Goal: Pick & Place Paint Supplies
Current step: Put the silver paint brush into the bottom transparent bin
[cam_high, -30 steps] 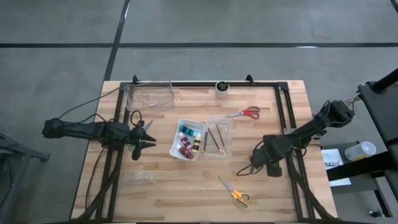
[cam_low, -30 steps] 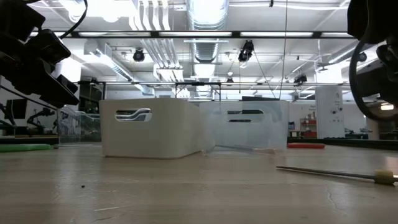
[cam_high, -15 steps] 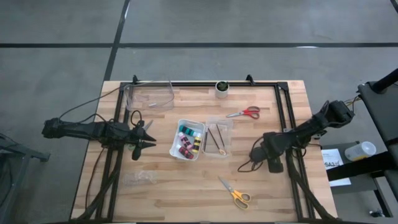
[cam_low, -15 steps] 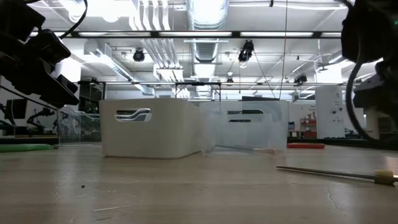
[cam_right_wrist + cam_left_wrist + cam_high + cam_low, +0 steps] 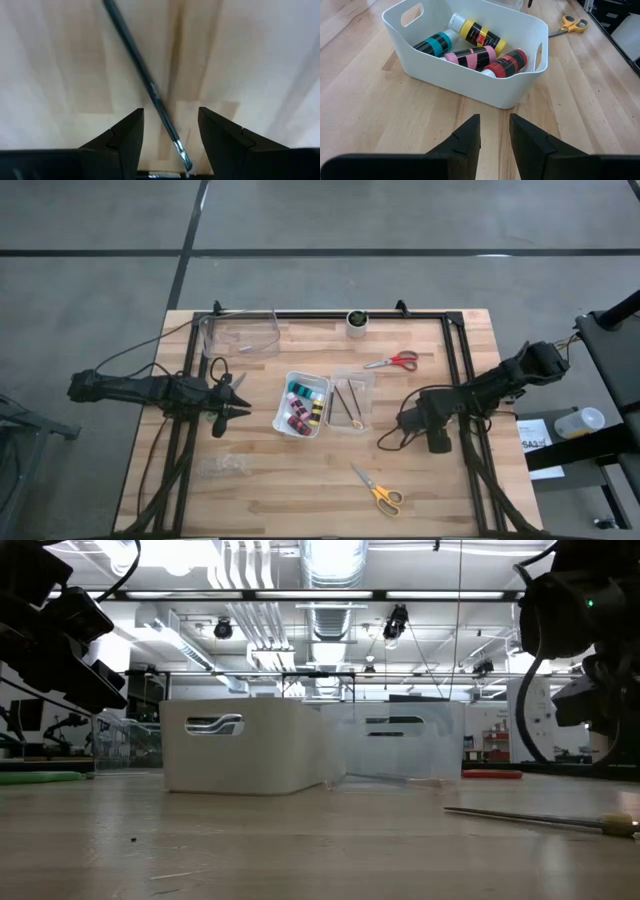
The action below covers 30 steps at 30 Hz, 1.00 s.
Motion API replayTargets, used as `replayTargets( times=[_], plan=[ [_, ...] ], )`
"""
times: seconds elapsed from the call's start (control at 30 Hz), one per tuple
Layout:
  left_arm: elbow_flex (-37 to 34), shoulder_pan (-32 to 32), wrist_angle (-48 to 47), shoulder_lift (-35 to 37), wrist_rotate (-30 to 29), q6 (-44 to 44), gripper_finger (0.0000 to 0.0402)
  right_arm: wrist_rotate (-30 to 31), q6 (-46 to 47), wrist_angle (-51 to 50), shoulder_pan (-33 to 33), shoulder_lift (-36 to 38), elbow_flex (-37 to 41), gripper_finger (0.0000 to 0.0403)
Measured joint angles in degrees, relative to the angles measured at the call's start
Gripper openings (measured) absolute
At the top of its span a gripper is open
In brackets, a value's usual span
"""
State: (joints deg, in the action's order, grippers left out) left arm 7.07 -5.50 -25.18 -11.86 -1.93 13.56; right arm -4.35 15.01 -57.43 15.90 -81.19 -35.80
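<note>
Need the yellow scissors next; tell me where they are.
In the high view the yellow scissors lie on the table's near right part, below the right gripper and the clear tray.

The smooth white plastic bin [image 5: 470, 80] sits on a matt wood table [image 5: 380, 115] (planked, lightly grained).

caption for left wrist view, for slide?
Left gripper open before white bin holding four paint bottles.

White bin [image 5: 445, 75], yellow scissors [image 5: 378, 491], red scissors [image 5: 394, 362]
</note>
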Motion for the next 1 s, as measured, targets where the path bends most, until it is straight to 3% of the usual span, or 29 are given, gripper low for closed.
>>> replayTargets(
  times=[0.63, 1.0],
  plan=[
    [0.0, 0.0, 0.0, 0.0, 0.0, 0.0, 0.0108, -0.2, 2.1, 4.3, 0.0, 0.1, 1.6, 0.0179],
    [0.0, 0.0, 0.0, 0.0, 0.0, 0.0, 0.0108, -0.1, 3.6, 5.1, 0.0, 0.1, 1.6, 0.0072]
  ],
)
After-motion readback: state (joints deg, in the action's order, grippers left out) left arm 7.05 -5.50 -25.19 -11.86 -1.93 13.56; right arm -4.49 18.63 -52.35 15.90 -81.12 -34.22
